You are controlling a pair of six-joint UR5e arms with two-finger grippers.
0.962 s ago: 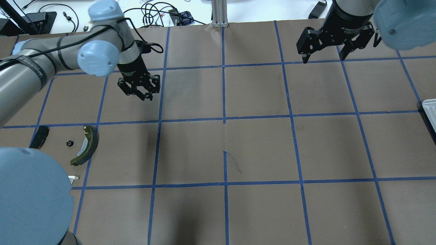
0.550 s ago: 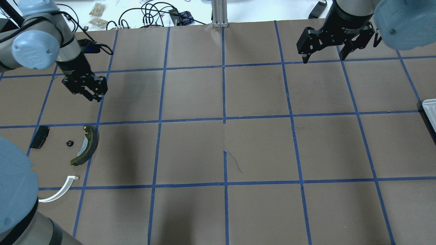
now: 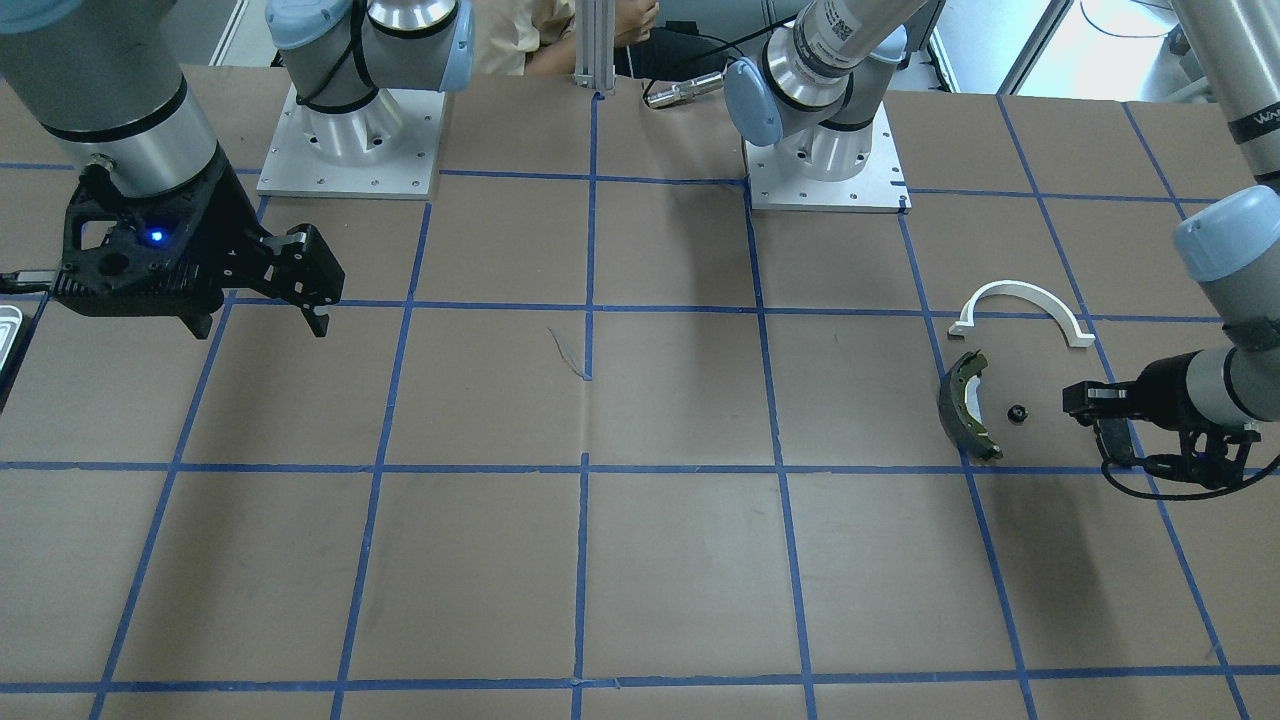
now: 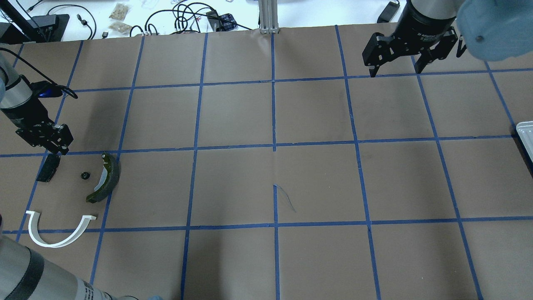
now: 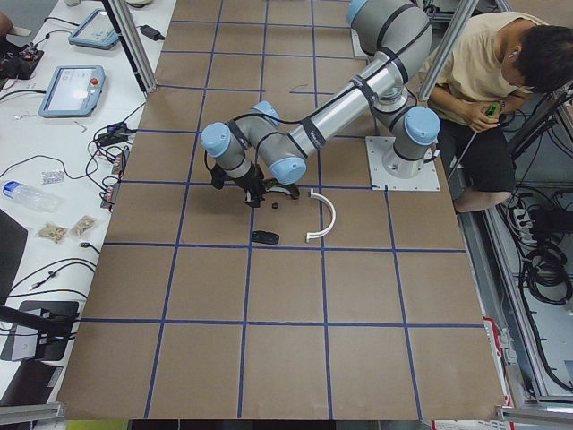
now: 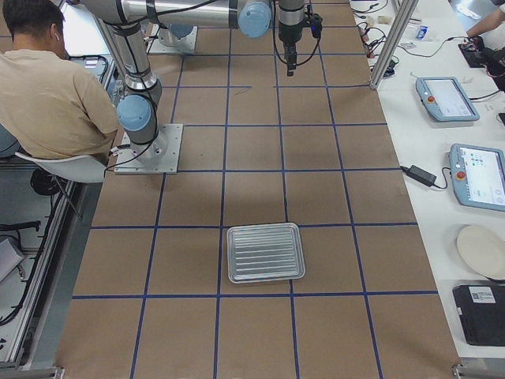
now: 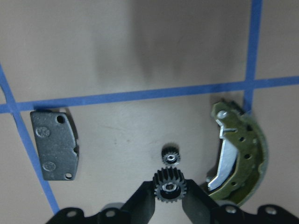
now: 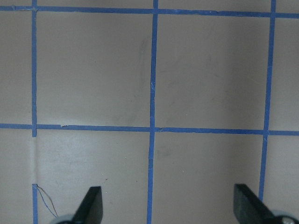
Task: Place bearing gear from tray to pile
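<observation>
I see a dark, matt metal bearing gear [image 7: 170, 187] and a dull grey brake pad [image 7: 54, 145]. The tray [image 6: 265, 252] looks like ribbed, silvery metal on matt brown paper [image 4: 316, 183].

Table [image 4: 316, 179] is wrapped in brown paper with a blue tape grid [image 4: 274, 143]. White bench [image 6: 410, 134] alongside holds teach pendants [image 6: 447, 98] and tangled cables [image 4: 189, 16]. A person [image 6: 51, 95] sits on a white chair [image 6: 67, 167].

1. The tray [image 4: 525, 134] is cut off by the overhead view's right edge; only a corner shows.
2. From overhead, the left gripper [image 4: 55, 146] hides the bearing gear [image 7: 169, 187] it holds.
3. The right gripper [image 8: 167, 191] has its fingers cut off at its wrist view's bottom.
</observation>
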